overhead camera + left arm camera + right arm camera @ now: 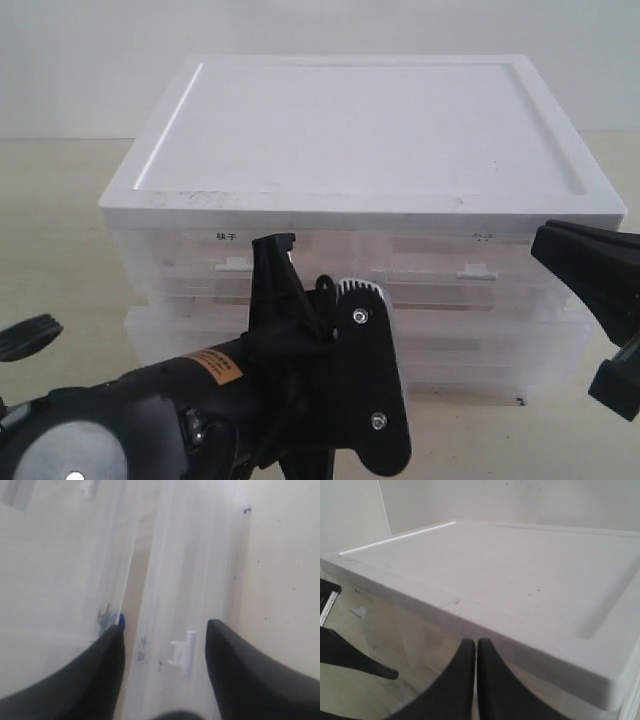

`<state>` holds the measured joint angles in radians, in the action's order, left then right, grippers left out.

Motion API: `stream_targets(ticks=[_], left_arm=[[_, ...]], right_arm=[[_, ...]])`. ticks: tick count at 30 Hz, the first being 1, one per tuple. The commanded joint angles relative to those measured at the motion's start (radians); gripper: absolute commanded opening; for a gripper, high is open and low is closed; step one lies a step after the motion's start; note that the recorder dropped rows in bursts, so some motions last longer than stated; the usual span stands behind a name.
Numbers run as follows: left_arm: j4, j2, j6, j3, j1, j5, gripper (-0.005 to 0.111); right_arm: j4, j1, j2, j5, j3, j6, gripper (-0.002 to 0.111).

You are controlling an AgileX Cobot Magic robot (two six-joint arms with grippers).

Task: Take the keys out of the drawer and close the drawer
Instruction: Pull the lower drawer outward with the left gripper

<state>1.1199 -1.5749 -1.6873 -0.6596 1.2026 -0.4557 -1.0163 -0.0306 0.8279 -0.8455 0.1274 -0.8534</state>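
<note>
Because the left arm (200, 400) crosses the foreground, the cabinet (360, 130) shows its white top whole but much of its translucent front is covered. The drawer (500, 370) at the bottom is a pale blur, and how far it stands out cannot be told. The left gripper (165, 625) points at its front, fingers partly open on either side of the small white handle (182, 652), holding nothing. The right gripper (476, 647) hovers near the cabinet's top edge, fingers pressed together, empty. The keys (119, 620) show only as a blue speck and grey smudge behind the plastic.
</note>
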Motion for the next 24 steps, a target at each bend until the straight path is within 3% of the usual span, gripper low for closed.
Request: stream_targets(ticks=[1, 8, 16, 24], left_arm=[[0.024, 0.009, -0.013, -0.005, -0.044, 0.006, 0.045], [0.024, 0.009, -0.031, -0.005, -0.091, 0.131, 0.043], [0.031, 0.009, -0.073, -0.003, -0.091, 0.169, 0.009], [0.344, 0.012, -0.377, 0.006, -0.086, 0.167, 0.005]], right_arm=[[-0.001, -0.001, 0.003, 0.003, 0.006, -0.001, 0.000], [-0.003, -0.001, 0.003, 0.003, 0.006, -0.001, 0.000], [-0.003, -0.001, 0.003, 0.003, 0.006, -0.001, 0.000], [-0.005, -0.001, 0.003, 0.003, 0.006, -0.001, 0.000]])
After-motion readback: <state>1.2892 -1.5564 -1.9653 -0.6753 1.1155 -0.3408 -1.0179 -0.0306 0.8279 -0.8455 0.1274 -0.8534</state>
